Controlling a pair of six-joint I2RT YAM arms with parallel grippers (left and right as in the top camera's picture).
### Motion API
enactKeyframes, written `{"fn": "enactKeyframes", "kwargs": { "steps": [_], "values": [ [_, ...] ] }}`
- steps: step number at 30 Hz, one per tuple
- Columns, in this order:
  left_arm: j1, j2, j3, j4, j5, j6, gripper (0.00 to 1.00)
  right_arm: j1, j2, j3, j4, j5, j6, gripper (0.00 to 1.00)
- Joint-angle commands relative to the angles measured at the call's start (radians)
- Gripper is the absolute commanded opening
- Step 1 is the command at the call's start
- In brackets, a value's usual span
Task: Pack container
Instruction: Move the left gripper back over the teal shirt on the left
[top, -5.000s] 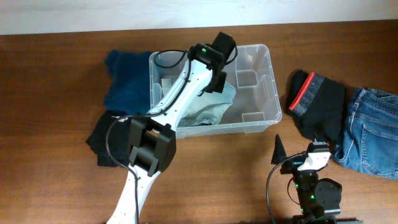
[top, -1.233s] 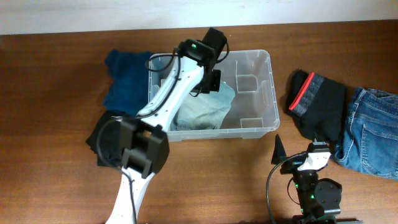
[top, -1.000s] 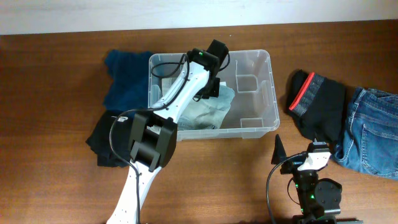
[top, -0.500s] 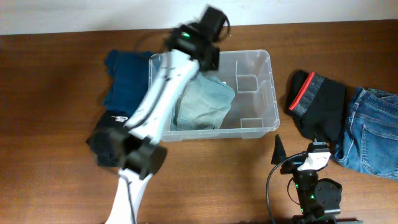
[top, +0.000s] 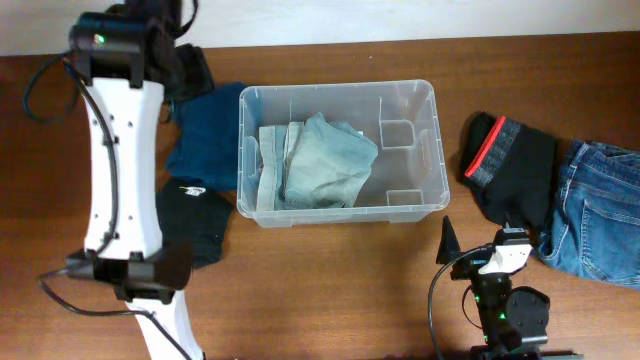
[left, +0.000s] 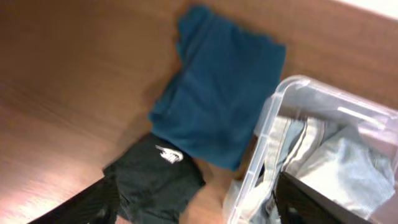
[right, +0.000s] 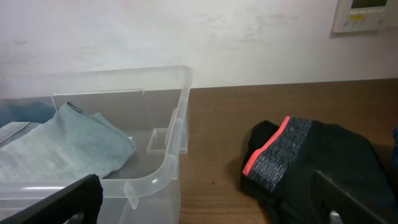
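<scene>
The clear container (top: 412, 200) stands mid-table with pale grey-green folded garments (top: 322, 165) lying in its left half. My left gripper (top: 178, 55) hangs high over the table's far left corner, open and holding nothing. In the left wrist view its fingers (left: 81, 208) stand wide apart above a blue garment (left: 217, 93), a black garment (left: 152, 183) and the container's rim (left: 267, 127). My right gripper (top: 483, 245) rests near the front edge, open and empty, facing the container's wall (right: 177, 146).
A blue garment (top: 205, 130) and a black one (top: 195, 225) lie left of the container. Black shorts with a red band (top: 510, 165) and blue jeans (top: 600, 210) lie at the right. The shorts (right: 298, 155) sit just ahead of my right gripper.
My left arm has swung up out of the container to the far left and its jaws have opened. The pale garment stays in the container. The right arm has not moved.
</scene>
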Motion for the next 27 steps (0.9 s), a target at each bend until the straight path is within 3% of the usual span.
{"fn": "enactKeyframes", "kwargs": {
  "steps": [1,7,14,27],
  "values": [
    [0.032,0.010,-0.055,-0.003,0.132,0.033,0.82,0.003,-0.006,-0.005,-0.005,-0.009,-0.007,0.98],
    [0.030,0.011,-0.193,0.048,0.132,0.044,0.86,0.003,-0.006,-0.005,-0.005,-0.009,-0.007,0.98],
    [0.037,0.011,-0.431,0.182,0.125,0.142,0.87,0.003,-0.006,-0.005,-0.005,-0.009,-0.007,0.98],
    [0.039,0.016,-0.637,0.364,0.125,0.195,0.92,0.003,-0.006,-0.005,-0.005,-0.009,-0.007,0.98]
  ]
}}
